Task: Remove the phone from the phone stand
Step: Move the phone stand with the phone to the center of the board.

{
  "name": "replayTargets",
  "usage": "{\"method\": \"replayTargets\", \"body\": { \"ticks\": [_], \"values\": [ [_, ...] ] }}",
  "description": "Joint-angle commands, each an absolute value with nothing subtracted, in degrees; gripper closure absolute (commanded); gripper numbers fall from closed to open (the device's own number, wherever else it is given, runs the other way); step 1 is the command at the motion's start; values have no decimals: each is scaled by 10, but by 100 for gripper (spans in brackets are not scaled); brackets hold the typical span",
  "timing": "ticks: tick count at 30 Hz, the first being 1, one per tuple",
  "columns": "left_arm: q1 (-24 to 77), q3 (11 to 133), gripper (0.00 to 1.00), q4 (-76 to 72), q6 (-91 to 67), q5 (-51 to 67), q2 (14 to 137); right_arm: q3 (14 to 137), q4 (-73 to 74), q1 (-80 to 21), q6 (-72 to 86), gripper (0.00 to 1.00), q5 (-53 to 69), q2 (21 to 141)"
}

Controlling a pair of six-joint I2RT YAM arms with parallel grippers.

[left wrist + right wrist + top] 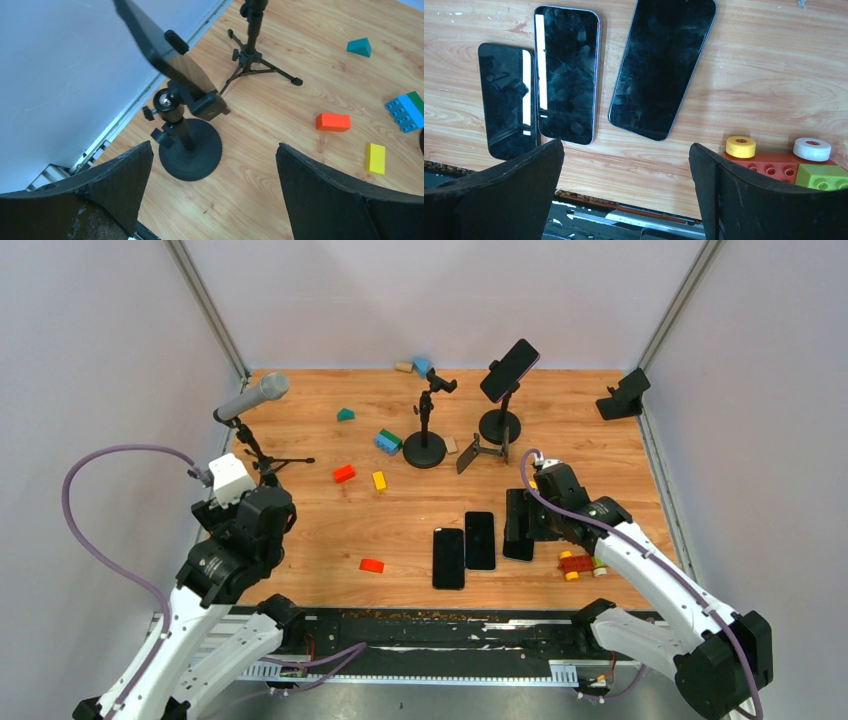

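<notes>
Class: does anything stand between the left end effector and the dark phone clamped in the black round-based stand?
Nothing visible does: the open left end effector faces the dark phone directly; the black microphone tripod stands beyond it.

Left gripper (pixel 212 167) and right gripper (pixel 626 167), jaws wide apart, empty.

A light-brown wood-grain table (pixel 400 520) fills the enclosure, closed in on three sides by plain pale grey wall panels (pixel 440 290). Slim silver metal posts (pixel 207 305) rise at the two back corners. A black strip (pixel 420 635) edges the near side. The light is soft and even.
</notes>
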State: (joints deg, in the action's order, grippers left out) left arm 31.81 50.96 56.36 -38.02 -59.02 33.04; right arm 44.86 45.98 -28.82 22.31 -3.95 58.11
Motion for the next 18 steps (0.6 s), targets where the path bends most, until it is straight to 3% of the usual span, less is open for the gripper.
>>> {"method": "replayTargets", "body": {
  "ticks": [1,11,18],
  "values": [
    [314,553,0,513,-395,-591,367,464,436,-291,206,3,-13,572],
    [314,586,0,535,-391,-602,365,458,356,-292,173,0,106,526],
    [314,676,0,531,-336,-546,375,448,178,-336,182,1,193,518]
  ]
}}
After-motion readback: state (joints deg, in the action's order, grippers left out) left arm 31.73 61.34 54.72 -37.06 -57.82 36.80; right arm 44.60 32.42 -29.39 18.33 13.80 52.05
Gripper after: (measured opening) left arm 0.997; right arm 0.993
